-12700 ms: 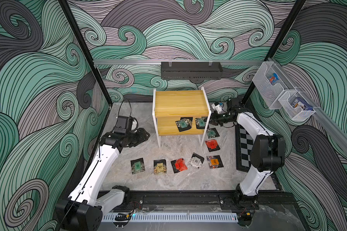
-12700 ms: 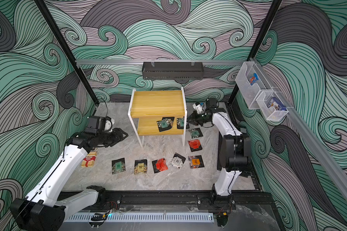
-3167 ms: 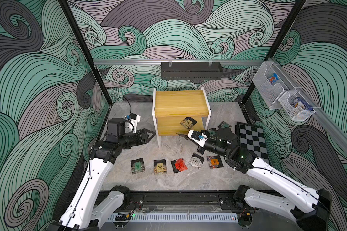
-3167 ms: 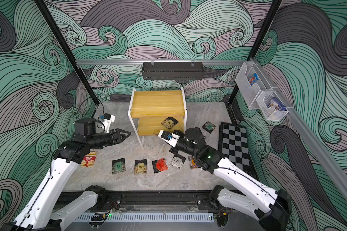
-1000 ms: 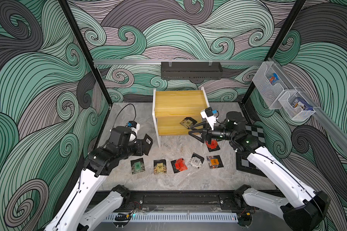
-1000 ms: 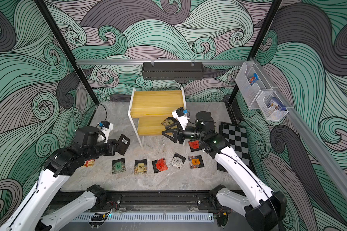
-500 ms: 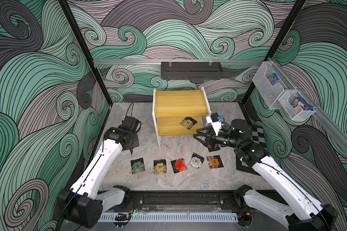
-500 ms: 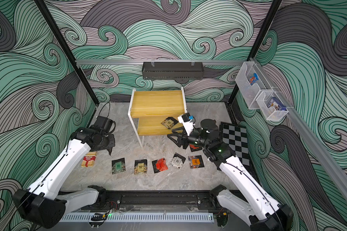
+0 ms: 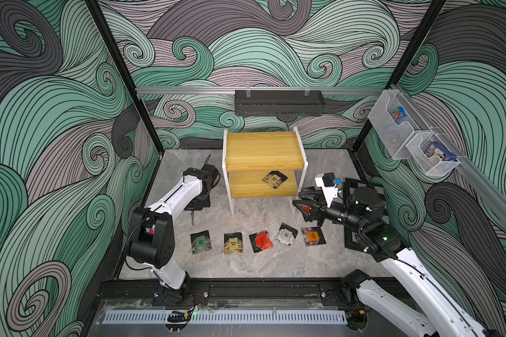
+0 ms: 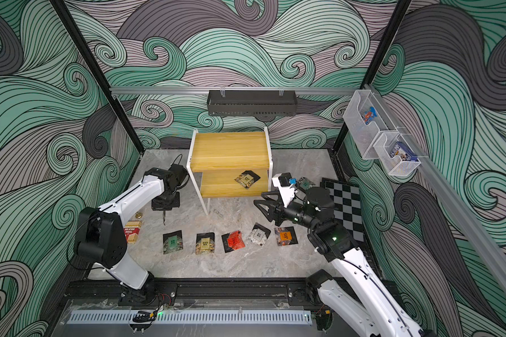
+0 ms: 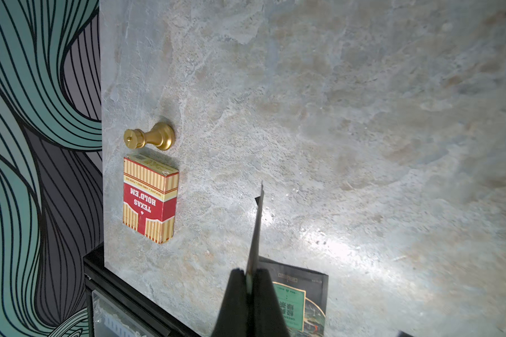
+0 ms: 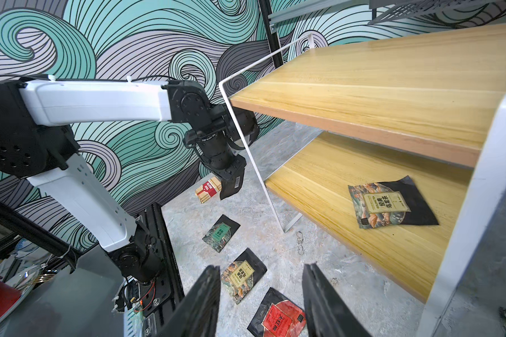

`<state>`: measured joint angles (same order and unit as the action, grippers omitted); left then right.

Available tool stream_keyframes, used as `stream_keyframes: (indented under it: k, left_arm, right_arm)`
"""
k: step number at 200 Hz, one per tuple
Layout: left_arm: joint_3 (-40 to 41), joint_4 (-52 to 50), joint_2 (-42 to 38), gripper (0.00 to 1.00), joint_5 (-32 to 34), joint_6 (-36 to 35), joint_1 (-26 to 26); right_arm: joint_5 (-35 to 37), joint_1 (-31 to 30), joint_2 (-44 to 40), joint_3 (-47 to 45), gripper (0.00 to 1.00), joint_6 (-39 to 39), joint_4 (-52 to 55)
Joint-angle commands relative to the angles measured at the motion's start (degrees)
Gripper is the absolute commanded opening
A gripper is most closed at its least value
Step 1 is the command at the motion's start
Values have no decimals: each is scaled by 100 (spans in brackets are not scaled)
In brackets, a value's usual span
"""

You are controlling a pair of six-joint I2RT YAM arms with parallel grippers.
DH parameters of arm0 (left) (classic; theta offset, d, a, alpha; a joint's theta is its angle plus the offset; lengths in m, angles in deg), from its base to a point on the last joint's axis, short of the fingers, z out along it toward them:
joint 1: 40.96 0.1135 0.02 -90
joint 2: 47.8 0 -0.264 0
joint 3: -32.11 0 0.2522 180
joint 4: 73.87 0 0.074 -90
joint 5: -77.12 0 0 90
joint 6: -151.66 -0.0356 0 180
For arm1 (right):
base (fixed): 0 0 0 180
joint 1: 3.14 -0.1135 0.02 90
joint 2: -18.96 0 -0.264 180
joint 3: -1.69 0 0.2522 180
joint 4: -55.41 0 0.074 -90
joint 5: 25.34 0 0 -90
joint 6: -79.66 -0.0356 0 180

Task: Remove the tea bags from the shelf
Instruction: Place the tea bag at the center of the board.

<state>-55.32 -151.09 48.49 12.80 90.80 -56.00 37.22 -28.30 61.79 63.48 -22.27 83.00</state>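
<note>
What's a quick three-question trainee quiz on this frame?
1. True or false: the shelf's top board is bare.
2. How many tea bags lie on its lower board? A) none B) one C) three
3. Fill in: the left arm's jaws are shut on a ___, while the right arm's jaws stand ___.

Key:
1. True.
2. B: only the gold-labelled tea bag.
3. Tea bag; open. The held tea bag shows edge-on in the left wrist view, and the right arm's jaws hold nothing.
</note>
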Motion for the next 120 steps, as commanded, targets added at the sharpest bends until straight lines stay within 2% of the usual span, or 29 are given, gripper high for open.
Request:
stream_keyframes:
  k: [1, 55, 120]
  left_arm:
    - [-286, 75, 289, 3, 288, 96, 46]
    - [-310, 337, 914, 8, 320, 209, 48]
    - [-440, 442, 993, 28, 265, 161, 48]
  right_arm:
    - [156, 47, -167, -83, 50, 50, 156]
    - [178, 73, -238, -40, 50, 115, 303]
    - [167, 73, -138, 26, 50, 138, 332]
